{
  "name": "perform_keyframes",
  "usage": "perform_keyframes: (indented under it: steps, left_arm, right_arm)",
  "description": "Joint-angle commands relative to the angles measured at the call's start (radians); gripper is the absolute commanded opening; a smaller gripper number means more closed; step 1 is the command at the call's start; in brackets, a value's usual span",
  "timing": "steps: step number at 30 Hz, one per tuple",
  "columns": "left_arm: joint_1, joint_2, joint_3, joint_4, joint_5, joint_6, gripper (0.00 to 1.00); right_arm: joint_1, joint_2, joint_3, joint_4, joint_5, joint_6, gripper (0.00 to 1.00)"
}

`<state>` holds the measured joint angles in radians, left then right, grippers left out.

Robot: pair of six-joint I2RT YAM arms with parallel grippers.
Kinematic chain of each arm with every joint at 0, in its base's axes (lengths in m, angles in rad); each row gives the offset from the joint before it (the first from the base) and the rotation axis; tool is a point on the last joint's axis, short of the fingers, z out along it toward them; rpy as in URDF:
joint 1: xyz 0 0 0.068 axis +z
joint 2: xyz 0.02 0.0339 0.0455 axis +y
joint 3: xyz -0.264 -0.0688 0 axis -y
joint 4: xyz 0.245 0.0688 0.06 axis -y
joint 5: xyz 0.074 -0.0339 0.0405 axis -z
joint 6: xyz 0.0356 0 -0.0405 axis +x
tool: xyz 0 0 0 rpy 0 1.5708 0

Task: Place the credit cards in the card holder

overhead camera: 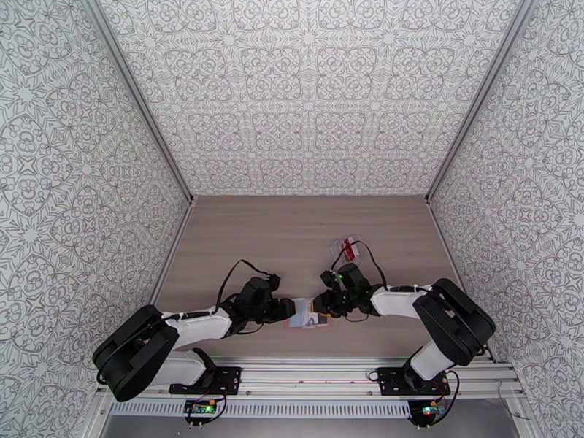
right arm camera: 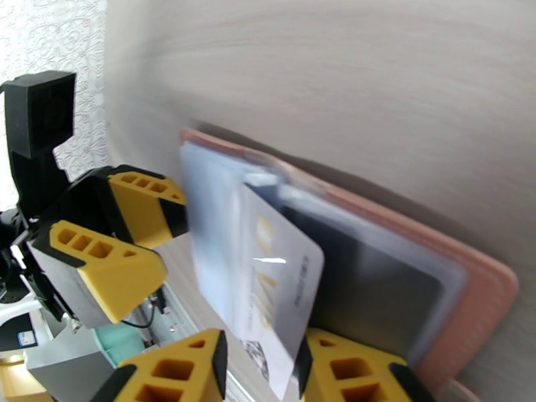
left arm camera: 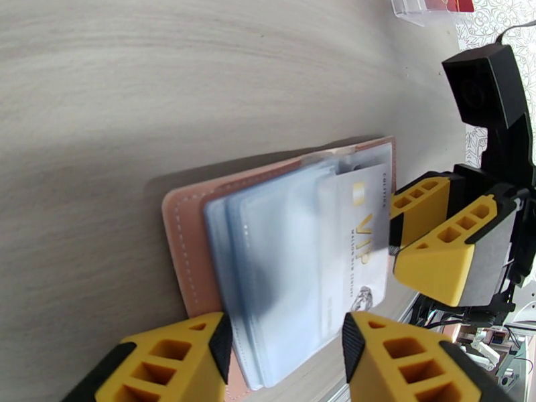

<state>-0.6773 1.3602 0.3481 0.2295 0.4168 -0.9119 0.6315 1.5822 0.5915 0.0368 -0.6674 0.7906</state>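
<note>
While the card holder is lying open close to the middle of the near edge of the worktop, the two arms are meeting over it, one from each side. The left gripper is standing with its jaws apart around the end of the blue-grey sleeves, and one pad is touching their edge. I cannot tell whether it is really pinching them. The right gripper is also keeping its jaws apart, and a white card with gold letters is standing between them. A small gap is showing between this card and one pad, so the card is not being clamped. It is sitting partly inside one sleeve and sticking out toward the right gripper. A dark card is lying fully inside another sleeve. A clear pouch with a red card in it is lying farther back on the worktop, a little right of the middle and well apart from the card holder.
</note>
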Motion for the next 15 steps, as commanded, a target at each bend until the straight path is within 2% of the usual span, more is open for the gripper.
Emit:
perform_keyframes:
  steps: [1, 4, 9, 15]
  left_arm:
    - [-0.013, 0.022, 0.001, -0.039, -0.019, 0.019, 0.52]
    - [-0.013, 0.020, 0.003, -0.039, -0.018, 0.018, 0.52]
    - [-0.013, 0.020, 0.001, -0.044, -0.018, 0.018, 0.52]
    - [-0.012, 0.023, 0.011, -0.049, -0.016, 0.019, 0.52]
  right_arm:
    - [0.005, -0.043, 0.038, -0.137, 0.074, -0.045, 0.35]
    - [0.007, -0.063, 0.054, -0.180, 0.111, -0.051, 0.34]
    - [0.020, -0.076, 0.072, -0.202, 0.133, -0.041, 0.26]
    - [0.033, -0.064, 0.100, -0.248, 0.182, -0.035, 0.25]
